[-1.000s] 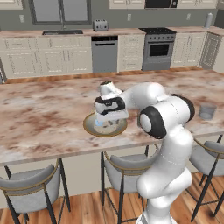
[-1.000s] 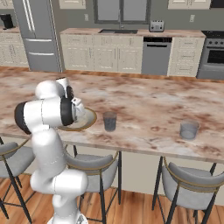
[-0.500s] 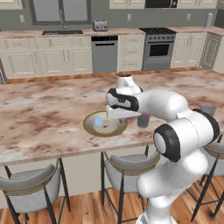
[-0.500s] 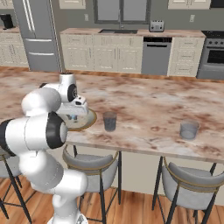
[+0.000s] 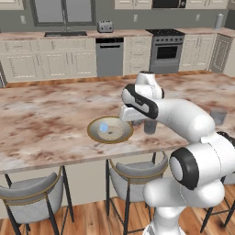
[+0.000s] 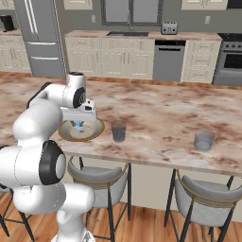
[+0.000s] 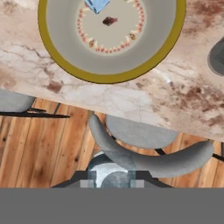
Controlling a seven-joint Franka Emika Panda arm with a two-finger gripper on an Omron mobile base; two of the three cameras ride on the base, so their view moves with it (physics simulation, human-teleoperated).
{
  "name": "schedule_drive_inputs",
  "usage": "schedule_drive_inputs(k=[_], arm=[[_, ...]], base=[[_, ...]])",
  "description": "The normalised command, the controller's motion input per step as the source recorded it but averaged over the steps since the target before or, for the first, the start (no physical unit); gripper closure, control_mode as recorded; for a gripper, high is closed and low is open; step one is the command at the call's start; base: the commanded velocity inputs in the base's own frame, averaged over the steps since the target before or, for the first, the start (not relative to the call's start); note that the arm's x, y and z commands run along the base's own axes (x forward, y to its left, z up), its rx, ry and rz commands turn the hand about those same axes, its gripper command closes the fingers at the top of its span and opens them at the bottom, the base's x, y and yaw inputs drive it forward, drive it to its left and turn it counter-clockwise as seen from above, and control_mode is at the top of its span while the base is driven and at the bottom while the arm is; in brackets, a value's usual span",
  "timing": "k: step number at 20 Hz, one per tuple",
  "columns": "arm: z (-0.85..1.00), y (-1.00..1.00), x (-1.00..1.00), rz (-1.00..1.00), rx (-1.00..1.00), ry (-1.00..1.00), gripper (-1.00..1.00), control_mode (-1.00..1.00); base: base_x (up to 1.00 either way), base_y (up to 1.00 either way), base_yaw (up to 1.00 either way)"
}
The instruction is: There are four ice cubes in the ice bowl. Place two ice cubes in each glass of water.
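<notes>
Jaws open, whether they hold an ice cube can't tell. Gripper [image 6: 79, 124] hangs short of the bowl [image 5: 110, 130] on the tabletop [image 5: 46, 124]; one blue cube [image 5: 104, 128] inside. Near glass [image 6: 118, 131] just beside the bowl, far glass [image 6: 204, 140] well apart.

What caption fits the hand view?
Open fingers above stools, bowl with one blue cube on the counter.
</notes>
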Motion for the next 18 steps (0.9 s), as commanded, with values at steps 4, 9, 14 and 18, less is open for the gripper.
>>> schedule_drive_inputs(k=[4,9,14,18], arm=[[0.01,0.00,0.00,0.01,0.00,0.00,1.00,-1.00],[0.00,0.00,0.00,0.00,0.00,0.00,1.00,-1.00],[0.00,0.00,0.00,0.00,0.00,0.00,1.00,-1.00],[0.00,0.00,0.00,0.00,0.00,0.00,1.00,-1.00]], base=[[0.00,0.00,0.00],[0.00,0.00,0.00],[0.00,0.00,0.00],[0.00,0.00,0.00]])
